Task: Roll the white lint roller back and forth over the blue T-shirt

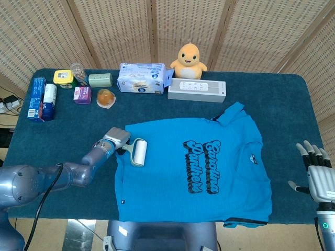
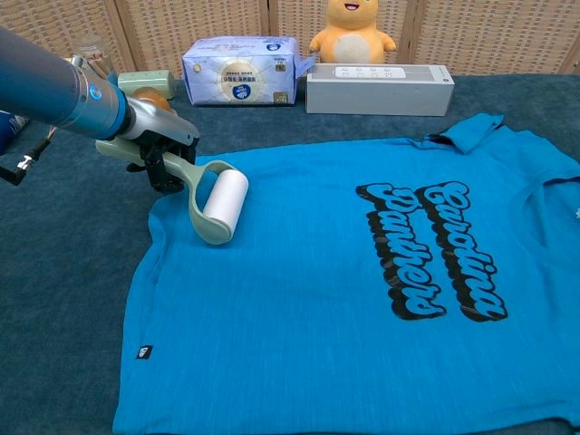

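Note:
The blue T-shirt (image 1: 196, 167) (image 2: 362, 299) lies flat on the table, black lettering on its chest. On its left hem area rests the white lint roller (image 1: 139, 152) (image 2: 224, 201), set in a grey-green frame. My left hand (image 1: 116, 139) (image 2: 154, 149) grips the roller's handle just off the shirt's left edge. My right hand (image 1: 316, 172) hangs past the table's right edge with its fingers spread and nothing in them; the chest view does not show it.
Along the far edge stand a tissue pack (image 1: 141, 78) (image 2: 240, 71), a yellow plush chick (image 1: 188, 58), a white power strip (image 1: 197, 90) (image 2: 379, 88), small jars and boxes (image 1: 78, 86) and a blue carton (image 1: 36, 99).

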Tool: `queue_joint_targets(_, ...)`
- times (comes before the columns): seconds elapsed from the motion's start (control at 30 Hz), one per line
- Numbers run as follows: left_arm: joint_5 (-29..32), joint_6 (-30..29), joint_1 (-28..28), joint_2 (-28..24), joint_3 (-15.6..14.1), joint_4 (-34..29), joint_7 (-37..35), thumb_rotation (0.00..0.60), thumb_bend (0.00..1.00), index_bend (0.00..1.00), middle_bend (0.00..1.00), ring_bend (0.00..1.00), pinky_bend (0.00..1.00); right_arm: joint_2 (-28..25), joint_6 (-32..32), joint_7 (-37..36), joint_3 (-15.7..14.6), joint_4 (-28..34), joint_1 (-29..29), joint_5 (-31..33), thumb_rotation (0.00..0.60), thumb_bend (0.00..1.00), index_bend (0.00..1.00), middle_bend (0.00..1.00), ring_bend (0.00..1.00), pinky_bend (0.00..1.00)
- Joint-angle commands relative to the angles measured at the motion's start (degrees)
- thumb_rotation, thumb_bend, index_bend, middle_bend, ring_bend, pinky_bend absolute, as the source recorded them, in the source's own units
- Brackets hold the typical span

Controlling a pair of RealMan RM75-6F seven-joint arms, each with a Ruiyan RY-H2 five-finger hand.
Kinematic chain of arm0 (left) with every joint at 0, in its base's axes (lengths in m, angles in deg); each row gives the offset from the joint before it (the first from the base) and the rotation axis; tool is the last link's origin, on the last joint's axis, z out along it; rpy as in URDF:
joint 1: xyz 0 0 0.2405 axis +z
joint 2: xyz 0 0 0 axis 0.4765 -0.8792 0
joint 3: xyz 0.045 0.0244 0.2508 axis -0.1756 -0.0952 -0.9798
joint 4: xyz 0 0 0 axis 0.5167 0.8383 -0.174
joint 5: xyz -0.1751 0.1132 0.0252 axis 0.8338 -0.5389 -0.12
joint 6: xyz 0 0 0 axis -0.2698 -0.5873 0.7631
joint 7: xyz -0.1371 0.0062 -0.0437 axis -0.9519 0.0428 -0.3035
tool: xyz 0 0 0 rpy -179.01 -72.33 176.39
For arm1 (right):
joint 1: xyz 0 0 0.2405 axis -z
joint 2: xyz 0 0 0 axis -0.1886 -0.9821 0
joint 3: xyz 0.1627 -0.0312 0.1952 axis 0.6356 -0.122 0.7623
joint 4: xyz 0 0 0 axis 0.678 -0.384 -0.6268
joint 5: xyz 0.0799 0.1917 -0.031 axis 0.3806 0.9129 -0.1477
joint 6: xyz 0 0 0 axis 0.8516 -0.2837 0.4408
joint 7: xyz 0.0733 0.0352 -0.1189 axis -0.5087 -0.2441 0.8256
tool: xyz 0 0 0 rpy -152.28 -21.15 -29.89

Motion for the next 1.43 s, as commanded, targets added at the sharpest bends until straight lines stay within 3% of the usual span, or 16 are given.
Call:
queue_joint_targets(0.03,-1.1,0.5,0.9,-0.8,0.9,-0.4,0.4,0.6,0.44,0.07,0.05,0.02,0.42,-0.1,0.0,-0.1,0.0,0.0,0.0,0.0,0.6,0.0,0.01,0.0,0.0,0.0)
queue_joint_targets(0.1,-1.9,-0.9,1.4,-1.2,1.4,-1.2,0.7,0.6,0.34,0.0,0.0,0.0,0.36,-0.1,0.0,-0.2,0.0,0.1,0.0,0.1,0.6,0.0,0.01,0.0,0.0,0.0)
queue_joint_targets(0.23,-5.3,-7.2,3.9,-2.7,3.0,-4.2,1.5,0.6,0.21,0.0,0.0,0.0,0.29,-0.2,0.1,-0.1,0.0,0.3,0.0,0.1,0.6,0.0,0.01,0.0,0.0,0.0)
queue_joint_targets(0.5,-12.1,-17.3,9.2,-6.5,4.7,-10.3,3.5,0.6,0.12,0.0,0.0,0.0,0.2,-0.3,0.0,0.1,-0.2,0.8,0.1,-0.2,0.6,0.0,0.01,0.0,0.0,0.0)
queue_joint_targets(0.63,-20.8,-30.5,17.0,-10.3,4.2,-16.1,3.1,0.6,0.12,0.0,0.0,0.0,0.17,-0.6,-0.8,0.4,-0.3,1.5,0.2,-0.9,0.6,0.0,0.01,0.0,0.0,0.0)
queue_joint_targets(0.83,-29.5,-44.4,27.9,-12.8,2.4,-19.4,2.0,0.6,0.12,0.0,0.0,0.0,0.15,-0.7,-1.3,1.0,-0.5,2.0,0.4,-1.5,0.6,0.0,0.01,0.0,0.0,0.0)
queue_joint_targets(1.13,-44.7,-64.6,48.1,-9.5,1.6,-12.6,-6.6,0.6,0.12,0.0,0.0,0.0,0.14,0.3,-2.3,4.4,-0.2,0.8,0.4,-1.3,0.6,0.0,0.01,0.0,0.0,0.0)
queue_joint_targets(1.23,-47.4,-66.9,52.3,-8.2,2.0,-9.9,-8.0,0.6,0.12,0.0,0.0,0.0,0.14,0.6,-2.5,4.7,-0.1,0.5,0.5,-1.2,0.6,0.0,0.01,0.0,0.0,0.0)
queue_joint_targets(1.43,-49.6,-65.0,55.4,-9.5,3.6,-10.5,-6.7,0.6,0.12,0.0,0.0,0.0,0.14,0.9,-2.2,5.2,-0.2,0.2,0.4,-1.1,0.6,0.0,0.01,0.0,0.0,0.0)
